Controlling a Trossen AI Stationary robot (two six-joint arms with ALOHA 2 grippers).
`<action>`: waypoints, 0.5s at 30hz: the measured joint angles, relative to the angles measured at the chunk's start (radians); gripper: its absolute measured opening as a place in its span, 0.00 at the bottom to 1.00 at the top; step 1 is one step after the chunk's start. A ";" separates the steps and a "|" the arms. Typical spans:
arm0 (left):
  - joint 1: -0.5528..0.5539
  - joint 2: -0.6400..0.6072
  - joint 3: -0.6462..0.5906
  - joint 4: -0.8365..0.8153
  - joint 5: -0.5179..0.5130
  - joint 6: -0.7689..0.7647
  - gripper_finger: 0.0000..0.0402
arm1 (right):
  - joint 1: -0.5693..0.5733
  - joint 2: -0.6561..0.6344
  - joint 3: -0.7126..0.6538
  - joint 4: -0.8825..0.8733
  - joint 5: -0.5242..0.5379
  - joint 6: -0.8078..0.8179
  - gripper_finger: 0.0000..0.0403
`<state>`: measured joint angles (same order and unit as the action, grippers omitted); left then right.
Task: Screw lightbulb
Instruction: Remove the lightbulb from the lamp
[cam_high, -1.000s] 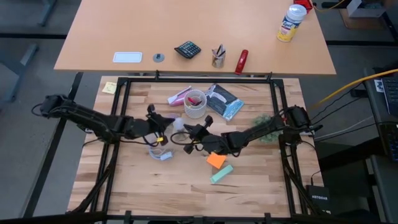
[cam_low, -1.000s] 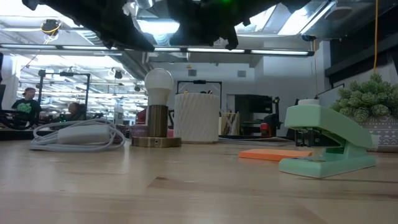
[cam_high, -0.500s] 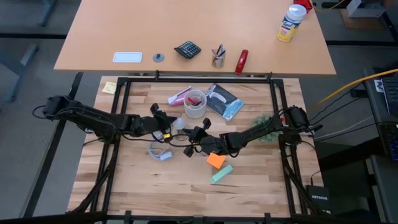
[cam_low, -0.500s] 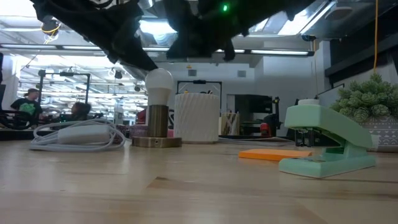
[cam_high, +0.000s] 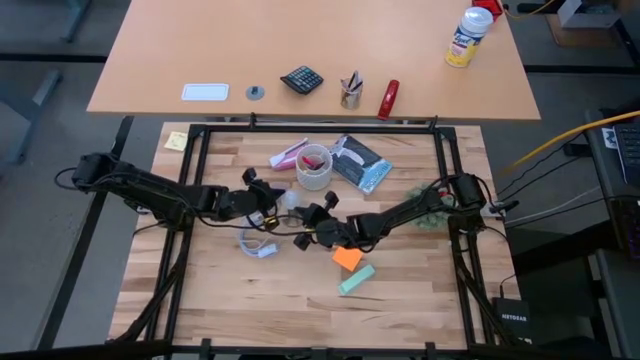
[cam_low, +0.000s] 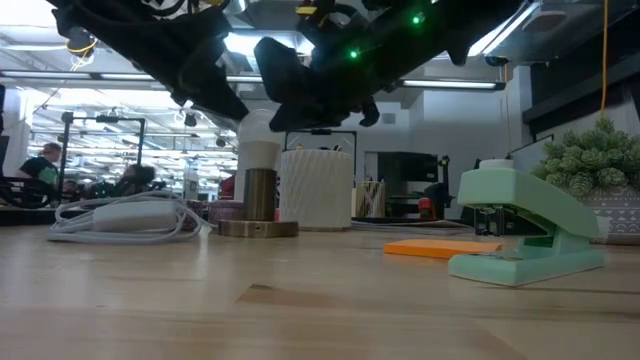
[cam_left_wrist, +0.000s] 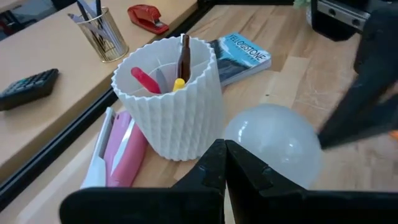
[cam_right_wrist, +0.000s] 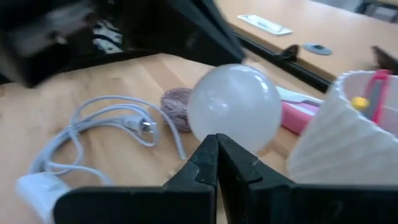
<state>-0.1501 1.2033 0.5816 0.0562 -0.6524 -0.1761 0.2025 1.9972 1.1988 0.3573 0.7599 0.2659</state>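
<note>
I see the lightbulb (cam_low: 258, 137) standing upright in its brass socket (cam_low: 258, 200) on the desk (cam_high: 300, 300), just beside the white cup (cam_high: 313, 167). My left gripper (cam_high: 262, 205) and right gripper (cam_high: 312, 219), both clenched empty, flank it closely.

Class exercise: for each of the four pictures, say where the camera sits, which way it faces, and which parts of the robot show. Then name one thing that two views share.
High: above the table, facing down; both arms, left gripper, right gripper.
Low: at tabletop height, facing across; arms overhead, green stapler.
Left wrist: behind its shut fingers, facing the lightbulb.
Right wrist: behind its shut fingers, facing the same bulb.
Shared: both wrist views show the white cup.
</note>
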 joint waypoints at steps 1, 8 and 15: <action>-0.005 -0.001 0.000 -0.001 -0.002 -0.005 0.00 | 0.001 0.000 0.000 -0.004 0.020 0.000 0.02; -0.033 -0.002 -0.001 -0.019 -0.001 -0.062 0.00 | 0.001 0.000 -0.002 -0.027 0.096 0.000 0.02; -0.074 0.003 -0.003 -0.019 0.059 -0.086 0.00 | -0.030 0.000 0.000 -0.007 0.141 -0.001 0.02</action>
<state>-0.2241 1.2063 0.5781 0.0369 -0.5934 -0.2623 0.1724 1.9972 1.1992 0.3499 0.9013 0.2649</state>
